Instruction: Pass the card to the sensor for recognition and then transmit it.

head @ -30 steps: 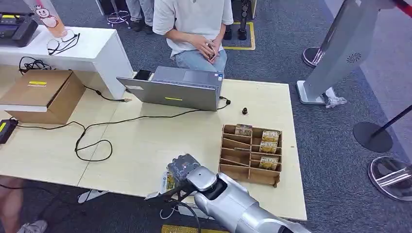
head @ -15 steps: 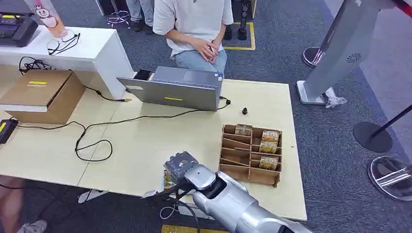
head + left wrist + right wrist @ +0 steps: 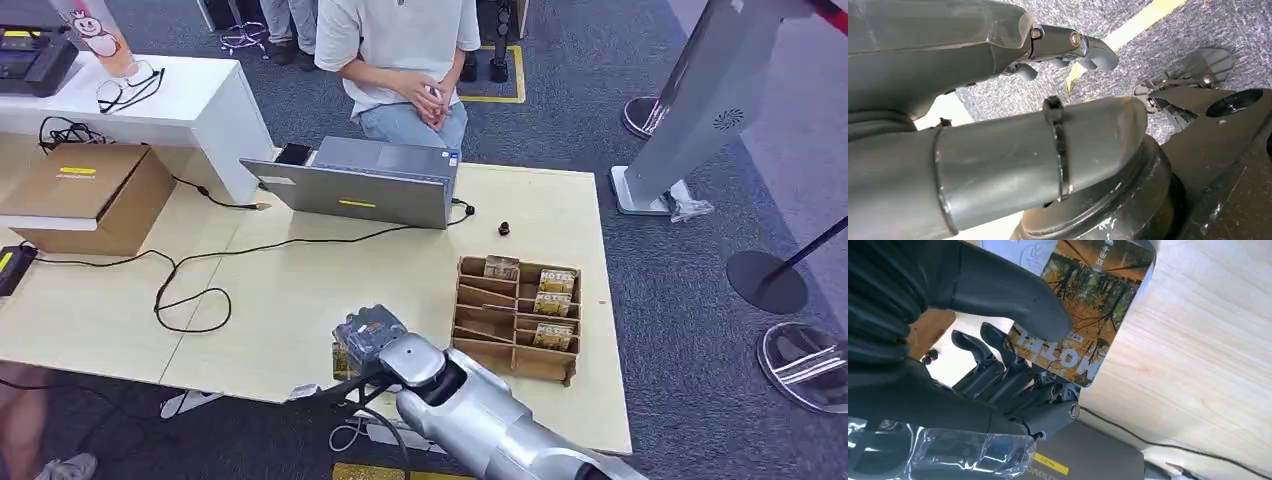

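My right hand (image 3: 372,338) hangs over the table's near edge, left of the wooden card rack (image 3: 515,320). It pinches a card (image 3: 345,362) printed with autumn trees. In the right wrist view the thumb presses on the card (image 3: 1088,315) from one side, the dark fingers (image 3: 998,365) lie behind it, and the pale tabletop (image 3: 1198,340) is beyond. My left hand (image 3: 1068,42) hangs by my body above grey carpet, its fingers loosely bent and holding nothing.
The rack holds several more cards (image 3: 553,305). A grey laptop (image 3: 360,185) stands at the far side with a seated person (image 3: 400,60) behind it. A small black knob (image 3: 504,228), a black cable (image 3: 190,290) and a cardboard box (image 3: 90,195) lie on the table.
My right hand has lifted the card a little, still at the table's near edge. Nothing else has moved.
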Available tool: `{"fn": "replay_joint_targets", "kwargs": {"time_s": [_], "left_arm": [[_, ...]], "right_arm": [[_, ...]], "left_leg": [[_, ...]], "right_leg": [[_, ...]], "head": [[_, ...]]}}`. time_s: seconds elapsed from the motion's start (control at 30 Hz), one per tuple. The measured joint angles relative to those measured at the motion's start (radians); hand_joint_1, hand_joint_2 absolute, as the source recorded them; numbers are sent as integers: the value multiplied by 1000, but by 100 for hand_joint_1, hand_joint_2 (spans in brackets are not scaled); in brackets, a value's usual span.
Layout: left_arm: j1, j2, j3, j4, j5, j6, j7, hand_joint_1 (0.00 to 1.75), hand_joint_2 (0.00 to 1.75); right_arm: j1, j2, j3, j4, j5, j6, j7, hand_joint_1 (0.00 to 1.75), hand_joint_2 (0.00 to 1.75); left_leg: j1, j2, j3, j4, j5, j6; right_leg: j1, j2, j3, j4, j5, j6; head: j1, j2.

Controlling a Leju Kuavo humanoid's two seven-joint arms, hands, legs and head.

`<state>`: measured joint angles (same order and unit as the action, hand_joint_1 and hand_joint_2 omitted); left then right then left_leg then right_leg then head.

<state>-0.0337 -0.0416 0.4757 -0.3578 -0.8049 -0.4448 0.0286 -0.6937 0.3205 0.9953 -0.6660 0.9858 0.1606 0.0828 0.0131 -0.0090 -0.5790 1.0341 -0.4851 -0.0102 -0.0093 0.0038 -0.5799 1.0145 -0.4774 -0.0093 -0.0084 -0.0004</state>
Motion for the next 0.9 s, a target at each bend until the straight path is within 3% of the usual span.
{"fn": "replay_joint_targets", "kwargs": {"time_s": [0.5,0.9], "left_arm": [[10,0,1,-1,4,2,0,0,0],[24,0,12,-6,6,2,-19,0,0]], "right_arm": [[0,-18,-11,-76,-18,1,-3,175,175],[19,-67,-57,-263,-54,0,-11,175,175]], "left_leg": [[0,0,0,0,0,0],[0,0,0,0,0,0]], "right_leg": [[0,0,0,0,0,0],[0,0,0,0,0,0]], "head": [[0,0],[0,0]]}}
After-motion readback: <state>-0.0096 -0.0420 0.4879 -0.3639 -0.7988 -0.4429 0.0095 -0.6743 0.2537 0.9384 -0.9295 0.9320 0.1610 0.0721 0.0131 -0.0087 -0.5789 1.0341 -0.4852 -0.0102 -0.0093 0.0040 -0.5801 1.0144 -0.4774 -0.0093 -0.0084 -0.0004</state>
